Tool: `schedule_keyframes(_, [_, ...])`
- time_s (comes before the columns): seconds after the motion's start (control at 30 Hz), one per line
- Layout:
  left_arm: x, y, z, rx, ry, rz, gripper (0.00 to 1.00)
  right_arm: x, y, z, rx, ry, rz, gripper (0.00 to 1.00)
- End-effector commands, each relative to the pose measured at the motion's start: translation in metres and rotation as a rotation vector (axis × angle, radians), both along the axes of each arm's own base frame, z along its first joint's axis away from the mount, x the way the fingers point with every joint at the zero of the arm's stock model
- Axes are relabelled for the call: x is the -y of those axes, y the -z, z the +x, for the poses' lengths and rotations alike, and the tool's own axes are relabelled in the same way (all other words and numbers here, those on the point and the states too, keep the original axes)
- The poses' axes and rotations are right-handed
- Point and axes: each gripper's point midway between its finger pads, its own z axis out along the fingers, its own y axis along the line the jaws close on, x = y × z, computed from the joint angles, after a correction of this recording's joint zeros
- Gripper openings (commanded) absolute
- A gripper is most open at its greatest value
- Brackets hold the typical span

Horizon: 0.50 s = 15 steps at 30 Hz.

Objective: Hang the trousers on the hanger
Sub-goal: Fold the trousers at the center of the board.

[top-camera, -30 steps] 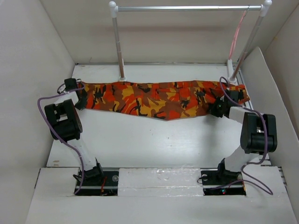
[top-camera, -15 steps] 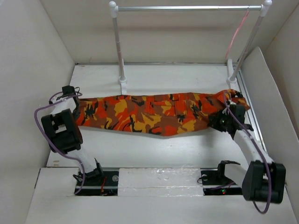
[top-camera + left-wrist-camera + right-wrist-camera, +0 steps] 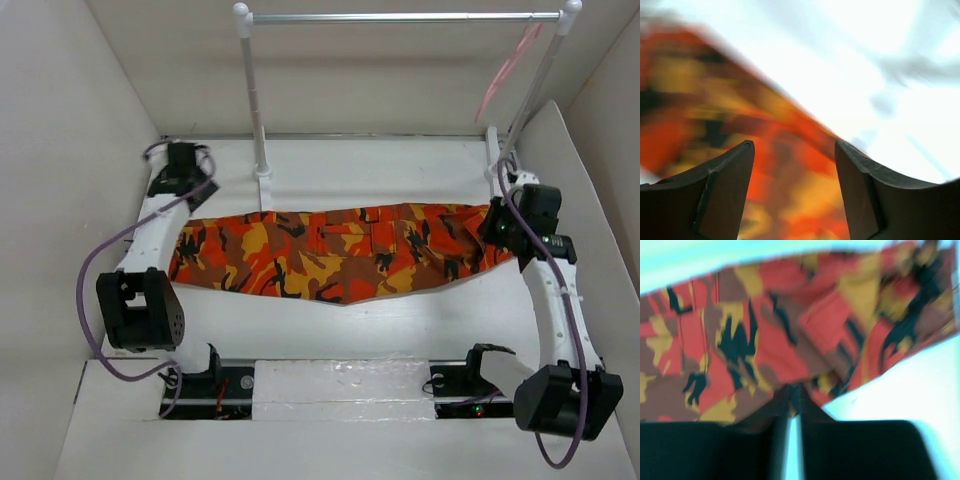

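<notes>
The camouflage trousers (image 3: 340, 250) lie stretched flat across the table (image 3: 330, 330), left to right. My left gripper (image 3: 190, 180) hovers open just beyond their left end; in the left wrist view (image 3: 793, 150) blurred orange cloth (image 3: 715, 110) shows below, with nothing between the fingers (image 3: 735, 170). My right gripper (image 3: 500, 232) sits at the right end. In the right wrist view (image 3: 792, 388) its tips are closed together well above the cloth. The pink hanger (image 3: 505, 70) hangs from the right end of the rail, far from both grippers.
A rail with white posts (image 3: 258, 100) and a silver bar (image 3: 400, 17) stands at the back of the table. White walls enclose the table on the left, back and right. A slanted white panel (image 3: 575, 190) sits close beside the right arm.
The left gripper has opened, let go of the trousers' left end and moved up. The right arm has stretched out along the right side. The trousers have settled flat.
</notes>
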Motion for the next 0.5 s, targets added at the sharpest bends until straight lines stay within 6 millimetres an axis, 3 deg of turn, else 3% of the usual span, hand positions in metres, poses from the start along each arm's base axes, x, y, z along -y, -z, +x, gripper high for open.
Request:
schedule_keyframes(0.0, [0.135, -0.039, 0.026, 0.149, 0.392, -0.063, 0.60, 0.027, -0.029, 0.024, 0.058, 0.029, -0.087, 0.07])
schedule_keyframes(0.03, [0.187, -0.037, 0.019, 0.143, 0.512, -0.093, 0.57, 0.029, -0.040, 0.031, 0.072, 0.034, -0.094, 0.03])
schedule_keyframes(0.07, [0.213, -0.035, 0.017, 0.138, 0.572, -0.115, 0.49, 0.038, -0.042, 0.034, 0.064, 0.068, -0.121, 0.05])
schedule_keyframes(0.1, [0.235, -0.024, 0.013, 0.112, 0.628, -0.135, 0.48, 0.041, -0.042, 0.039, 0.063, 0.077, -0.128, 0.13])
schedule_keyframes(0.13, [0.273, -0.021, 0.000, 0.110, 0.721, -0.161, 0.47, 0.043, -0.045, 0.045, 0.079, 0.084, -0.136, 0.24])
schedule_keyframes(0.17, [0.291, -0.016, -0.007, 0.103, 0.769, -0.171, 0.47, 0.049, -0.046, 0.048, 0.085, 0.103, -0.145, 0.52])
schedule_keyframes(0.27, [0.339, 0.002, -0.037, 0.071, 0.921, -0.187, 0.45, 0.053, -0.023, 0.051, 0.007, 0.075, -0.169, 0.74])
schedule_keyframes(0.37, [0.344, 0.028, -0.051, 0.021, 0.952, -0.181, 0.44, 0.051, 0.005, 0.054, -0.062, 0.037, -0.159, 0.77])
schedule_keyframes(0.47, [0.343, 0.049, -0.058, -0.025, 0.965, -0.186, 0.43, 0.061, 0.014, 0.067, -0.042, 0.043, -0.165, 0.73])
